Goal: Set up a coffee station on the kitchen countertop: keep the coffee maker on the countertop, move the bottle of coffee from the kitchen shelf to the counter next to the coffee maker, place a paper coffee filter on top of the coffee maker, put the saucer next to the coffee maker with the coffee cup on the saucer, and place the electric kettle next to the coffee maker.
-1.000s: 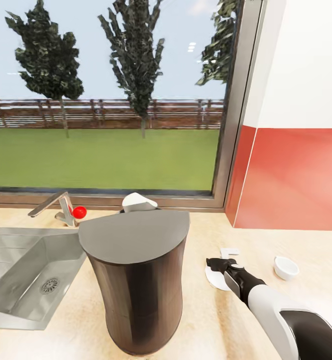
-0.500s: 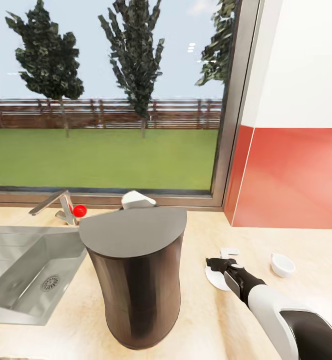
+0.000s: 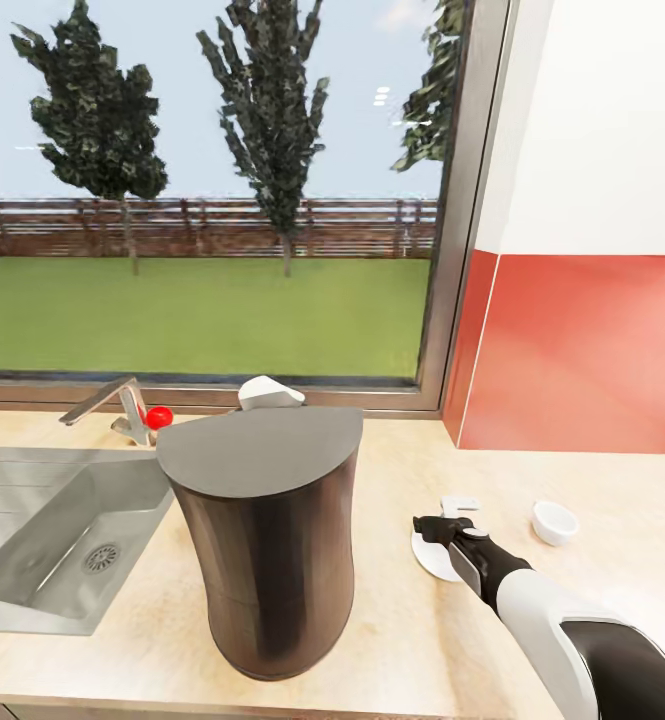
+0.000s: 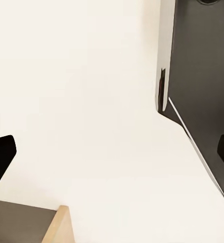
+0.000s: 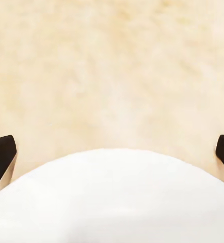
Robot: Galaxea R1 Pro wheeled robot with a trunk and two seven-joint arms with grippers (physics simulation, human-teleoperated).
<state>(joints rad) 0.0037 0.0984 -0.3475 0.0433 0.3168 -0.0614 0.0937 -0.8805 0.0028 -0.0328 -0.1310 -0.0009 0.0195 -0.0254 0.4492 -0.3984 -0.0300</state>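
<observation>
Carrying the saucer [image 3: 430,556] with fingers spread wide, right pincer [image 3: 434,527] holding it, coffee cup [image 3: 555,522] nearby, left pincer [image 4: 112,152] open

Tall dark coffee maker [image 3: 272,560] upright on beige countertop [image 3: 412,640], white saucer [image 3: 430,556] and cup [image 3: 555,522] beside.

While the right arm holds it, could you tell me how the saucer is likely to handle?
The saucer looks thin and is held above the countertop. Its smooth white surface may slip. It seems light and rigid, possibly breakable. The right tool is holding it.
</observation>
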